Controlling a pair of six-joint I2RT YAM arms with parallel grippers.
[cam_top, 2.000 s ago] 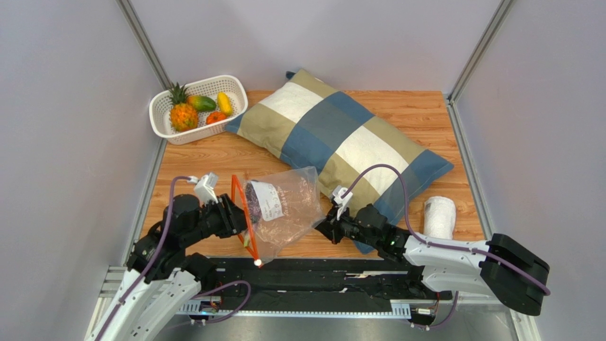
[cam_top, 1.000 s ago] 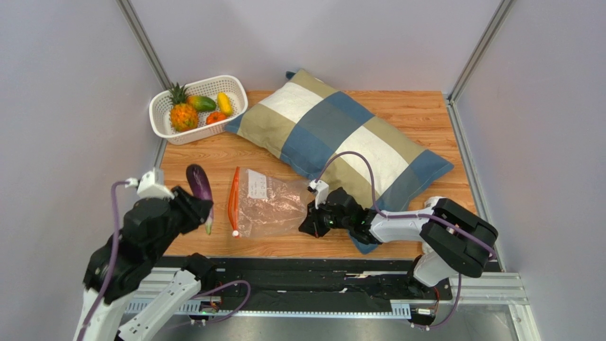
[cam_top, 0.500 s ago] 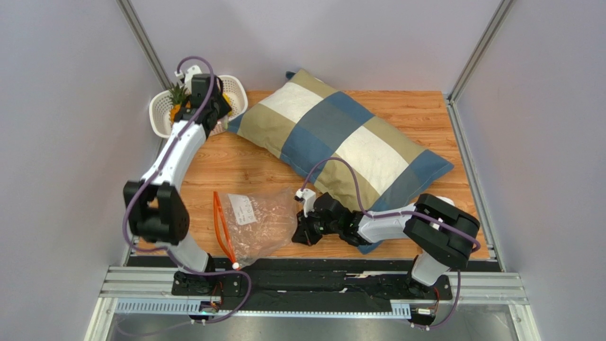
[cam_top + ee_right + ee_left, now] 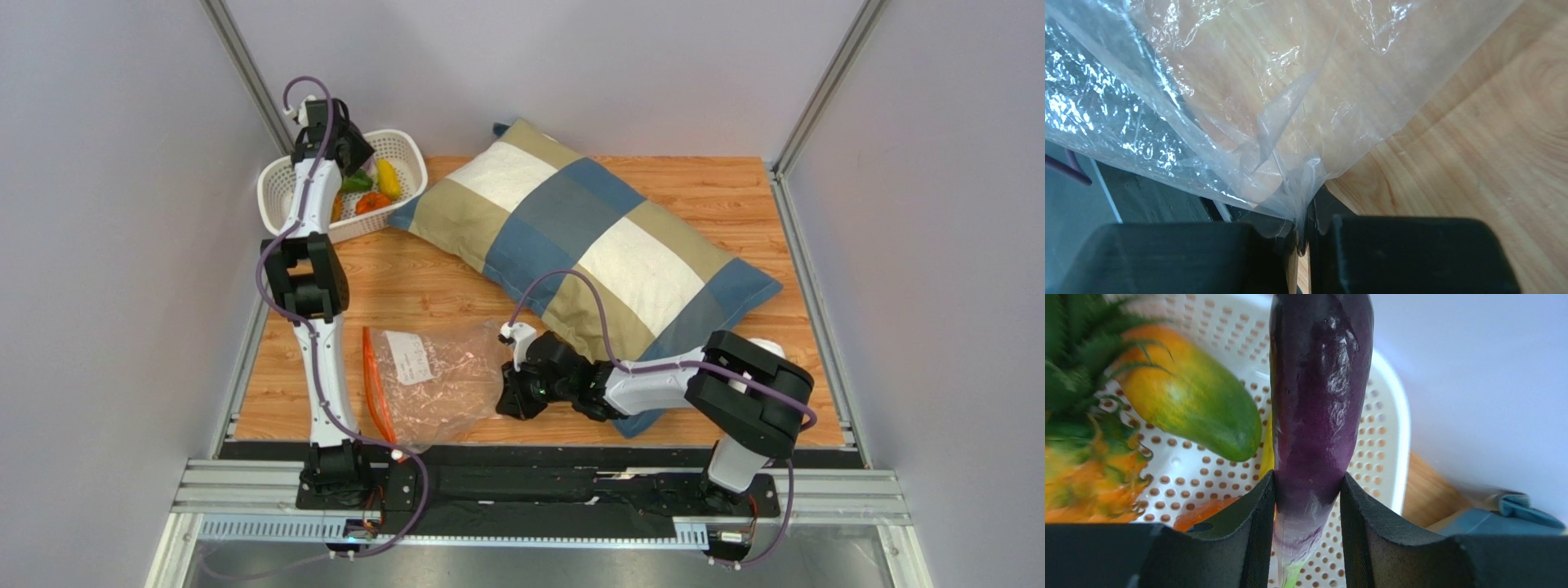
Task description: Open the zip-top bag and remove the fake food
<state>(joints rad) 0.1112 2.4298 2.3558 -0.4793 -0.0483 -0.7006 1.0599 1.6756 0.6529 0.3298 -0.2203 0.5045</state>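
- Left tool (image 4: 1306, 485) pinches eggplant (image 4: 1321, 386) above basket (image 4: 1392, 435), far left; release pending.
- Right tool (image 4: 1303, 229) pinches bag (image 4: 1260, 92) corner; bag looks empty, near on counter (image 4: 736, 196).

Setting: a robot test cell in a laboratory.

- Enclosure: plain grey panel walls (image 4: 552, 61) close the cell at 9, 12 and 3 o'clock. Bare aluminium posts (image 4: 245, 74) stand at the far corners.
- Work surface: a wooden bench (image 4: 736, 196) fills the floor of the cell.
- Mounting: a slotted metal rail (image 4: 552, 502) runs along the 6 o'clock edge. The left arm (image 4: 307, 270) and right arm (image 4: 662, 380) are bolted to it, with exposed purple cabling.
- Props: a checked pillow (image 4: 589, 233) lies at centre. A white basket (image 4: 368, 223) at 10 o'clock holds fake food (image 4: 386, 180). These are household items, staged rather than in domestic use.
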